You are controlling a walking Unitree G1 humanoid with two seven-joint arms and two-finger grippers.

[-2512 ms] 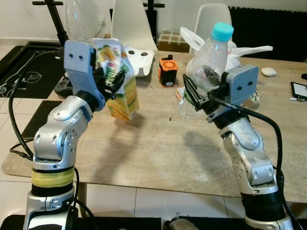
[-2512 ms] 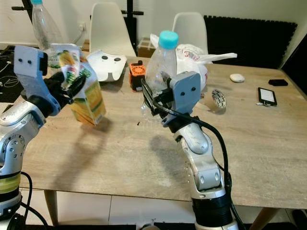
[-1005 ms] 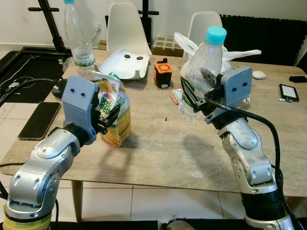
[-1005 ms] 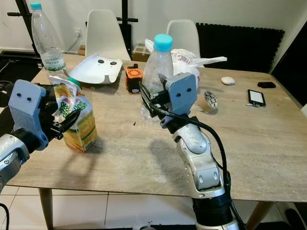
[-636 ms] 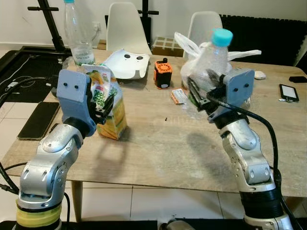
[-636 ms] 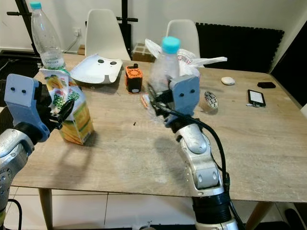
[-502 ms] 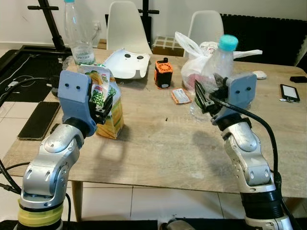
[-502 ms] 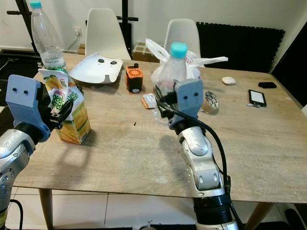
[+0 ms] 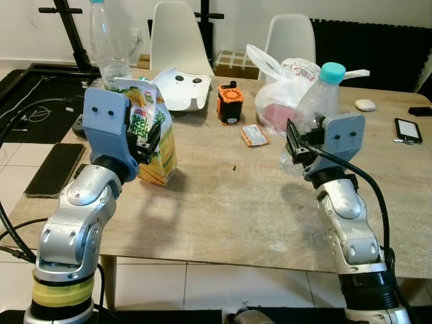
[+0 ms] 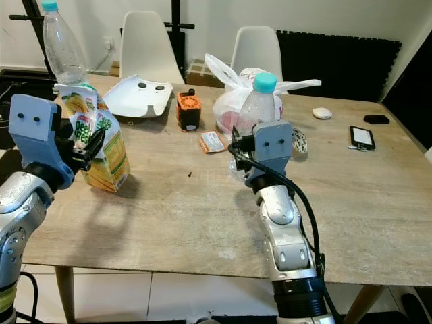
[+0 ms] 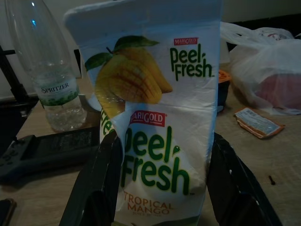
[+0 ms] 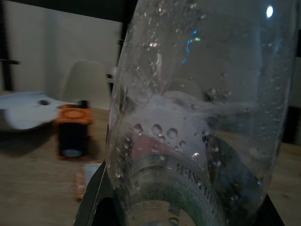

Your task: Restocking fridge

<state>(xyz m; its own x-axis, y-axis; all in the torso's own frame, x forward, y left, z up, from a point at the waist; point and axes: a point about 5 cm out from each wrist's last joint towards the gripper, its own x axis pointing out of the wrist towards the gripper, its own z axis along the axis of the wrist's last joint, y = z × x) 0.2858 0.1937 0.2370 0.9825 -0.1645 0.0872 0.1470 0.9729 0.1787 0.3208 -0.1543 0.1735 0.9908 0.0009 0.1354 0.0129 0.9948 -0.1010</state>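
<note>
A white and yellow mango juice carton (image 9: 154, 143) hangs tilted just over the left part of the wooden table (image 9: 223, 202). My left gripper (image 9: 144, 138) is shut on it, one black finger (image 11: 96, 183) on each side of the carton (image 11: 162, 127). Over the right part of the table my right gripper (image 9: 298, 144) is shut on the lower body of a clear water bottle (image 9: 317, 101) with a teal cap. The bottle (image 12: 197, 117) stands nearly upright. Whether its base touches the table is hidden.
At the back of the table are a second clear bottle (image 9: 109, 47), a white plastic shell (image 9: 177, 89), an orange and black device (image 9: 229, 102), a small packet (image 9: 254, 136) and a white plastic bag (image 9: 287, 91). A phone (image 9: 410, 129) and mouse (image 9: 365, 104) lie far right. Two white chairs stand behind.
My right gripper has carried the bottle to the right and lower. My left gripper has drawn the carton slightly back and to the left.
</note>
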